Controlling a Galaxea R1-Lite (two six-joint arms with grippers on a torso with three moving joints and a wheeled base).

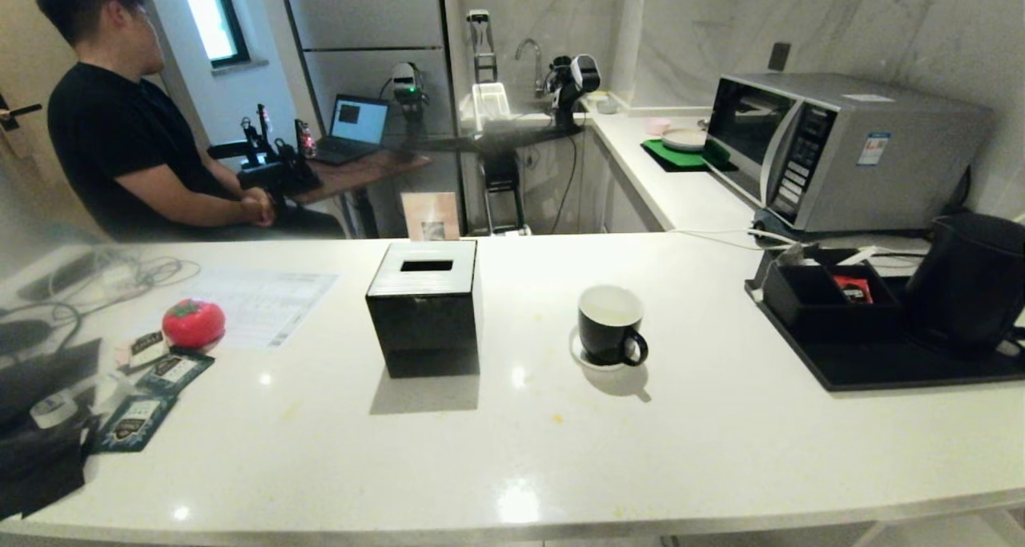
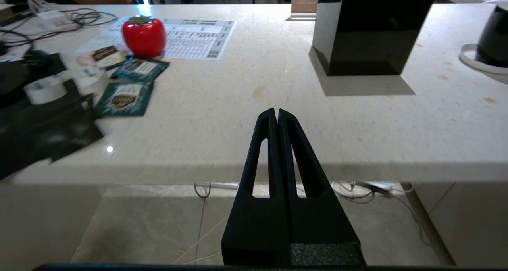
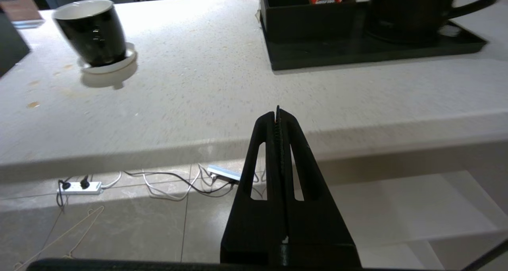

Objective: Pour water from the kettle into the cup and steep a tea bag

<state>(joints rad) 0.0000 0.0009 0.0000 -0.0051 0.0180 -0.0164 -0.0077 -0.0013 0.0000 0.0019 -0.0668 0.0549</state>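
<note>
On counter: cup upright on saucer | kettle on tray | left gripper, right gripper clenched, empty

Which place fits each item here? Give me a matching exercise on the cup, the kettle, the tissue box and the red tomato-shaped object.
Things:
1. cup
2. kettle
3. tissue box
4. red tomato-shaped object

Places:
A. on the black tray
B. beside tea bag packets
C. on a white saucer
D. alone at mid-counter, left of the cup

Pairs: 1-C, 2-A, 3-D, 4-B
</note>
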